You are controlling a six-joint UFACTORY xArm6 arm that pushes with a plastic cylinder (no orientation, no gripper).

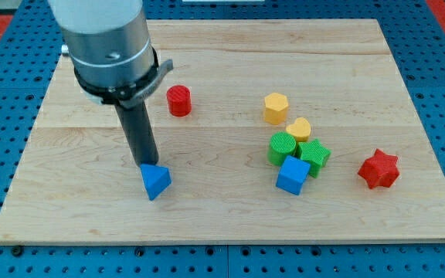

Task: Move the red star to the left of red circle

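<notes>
The red star lies near the view's right edge of the wooden board. The red circle stands upper centre-left, far to the star's left. My tip is at the lower left, touching the top of a blue triangle. It is well below and left of the red circle and far from the red star.
A cluster sits between circle and star: yellow hexagon, yellow heart, green circle, green star, blue cube. The wooden board lies on a blue pegboard.
</notes>
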